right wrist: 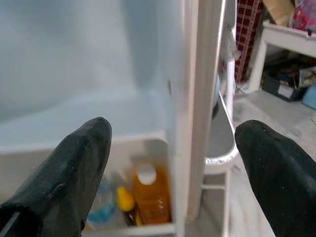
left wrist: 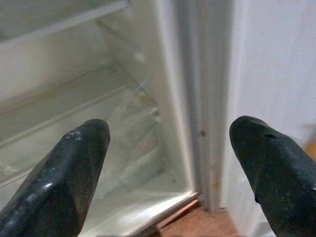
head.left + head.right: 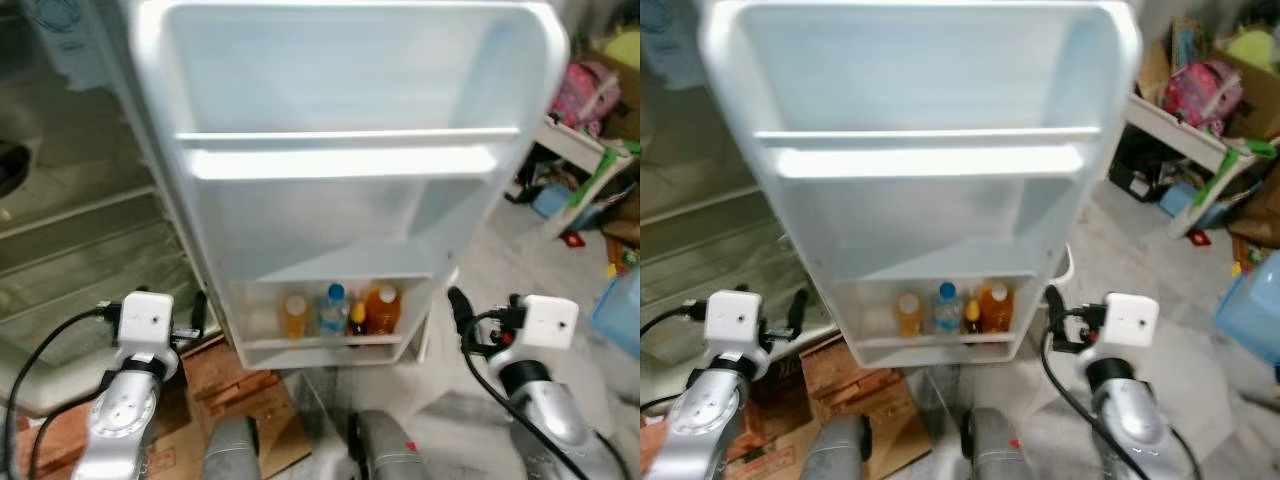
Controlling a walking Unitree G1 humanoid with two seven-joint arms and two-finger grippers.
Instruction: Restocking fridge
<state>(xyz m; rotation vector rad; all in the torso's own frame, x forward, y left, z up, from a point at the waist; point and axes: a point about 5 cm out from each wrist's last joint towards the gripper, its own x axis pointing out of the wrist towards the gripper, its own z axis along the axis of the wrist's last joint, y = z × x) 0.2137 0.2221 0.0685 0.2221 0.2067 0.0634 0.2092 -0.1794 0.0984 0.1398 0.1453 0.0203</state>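
Note:
The white fridge door point(image 3: 340, 200) stands open straight ahead, its upper racks bare. Its bottom door shelf point(image 3: 320, 347) holds several bottles: an orange juice bottle point(image 3: 294, 315), a blue-capped water bottle point(image 3: 334, 310), a small yellow-capped bottle point(image 3: 357, 318) and a bigger orange bottle point(image 3: 384, 308). To the left is the fridge interior point(image 3: 80, 260) with glass shelves. My left gripper point(image 2: 170, 128) is open and holds nothing, facing the hinge side between the interior and the door. My right gripper point(image 1: 175, 126) is open and holds nothing, at the door's right edge beside the bigger orange bottle point(image 1: 148, 195).
A brown cardboard box point(image 3: 240, 400) lies on the floor under the door, beside my legs point(image 3: 235, 450). At the right stand a white table point(image 3: 575, 145) with clutter, a pink bag point(image 3: 585, 90) and a blue bin point(image 3: 620, 310). A white rack point(image 1: 224, 148) stands behind the door.

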